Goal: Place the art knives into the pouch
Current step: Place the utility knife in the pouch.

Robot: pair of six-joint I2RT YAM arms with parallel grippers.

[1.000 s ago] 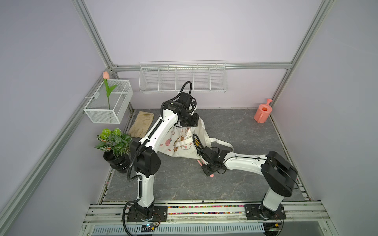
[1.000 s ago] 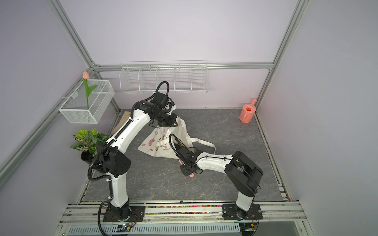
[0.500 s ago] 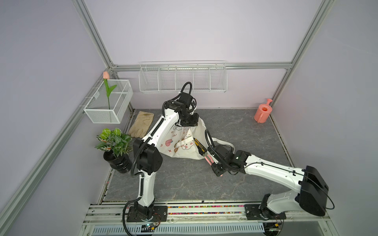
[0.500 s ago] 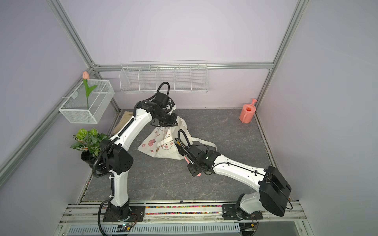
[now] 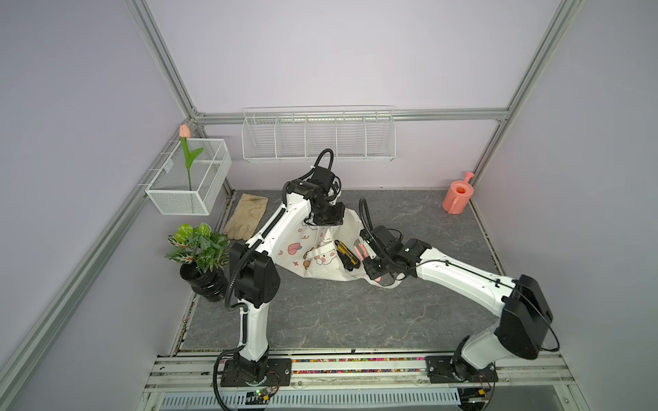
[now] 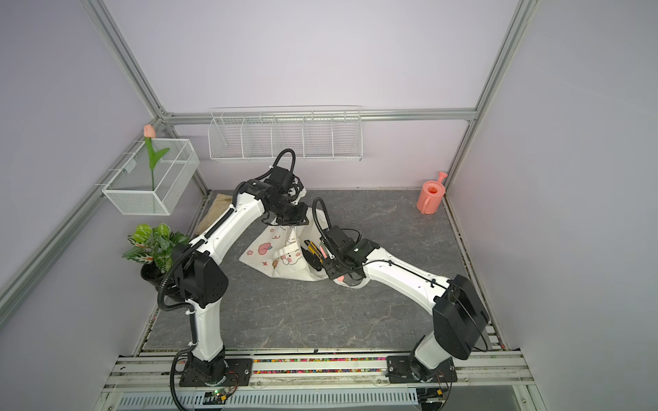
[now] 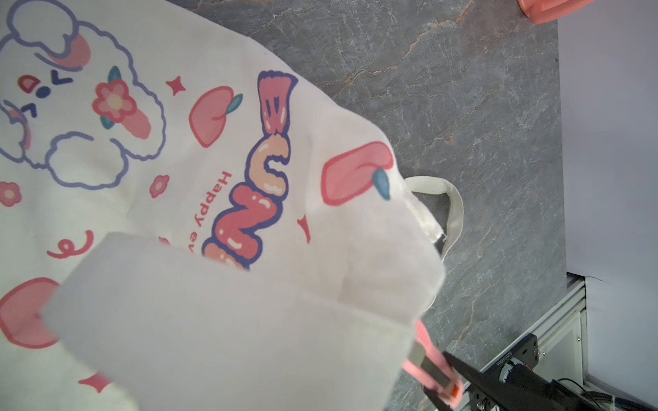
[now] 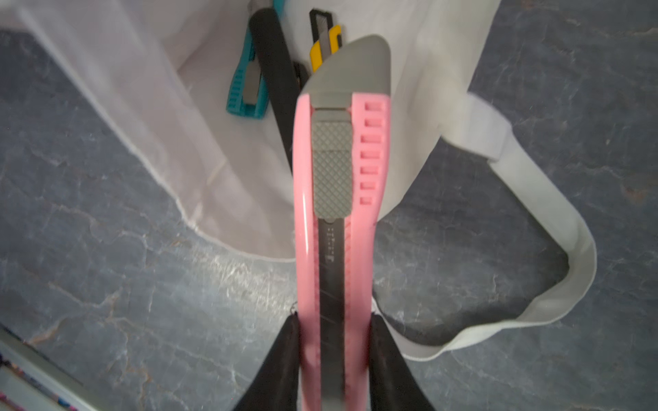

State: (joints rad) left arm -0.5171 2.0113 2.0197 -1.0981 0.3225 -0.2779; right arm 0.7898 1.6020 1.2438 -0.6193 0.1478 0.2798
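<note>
The cream pouch (image 5: 313, 249) with cartoon prints lies on the grey floor, its mouth facing right. My left gripper (image 5: 325, 217) is shut on the pouch's upper rim and holds it raised; in the left wrist view the cloth (image 7: 213, 178) hides the fingers. My right gripper (image 8: 334, 327) is shut on the pink art knife (image 8: 338, 178), whose grey tip points into the open mouth (image 8: 220, 149). In both top views the pink knife (image 5: 361, 251) (image 6: 323, 252) is at the mouth's edge. A teal knife (image 8: 245, 92) and a yellow-black one (image 8: 322, 39) lie inside.
One pouch strap (image 8: 534, 199) loops over the floor beside my right gripper. A beige glove (image 5: 246, 216), a potted plant (image 5: 199, 249) and a wire basket with a tulip (image 5: 188, 178) are at the left. A pink watering can (image 5: 455, 195) stands back right; a wire rack (image 5: 318, 135) hangs on the back wall.
My right arm has stretched out and carried the pink knife from in front of the pouch up to its open mouth. The left gripper has kept the rim raised.
</note>
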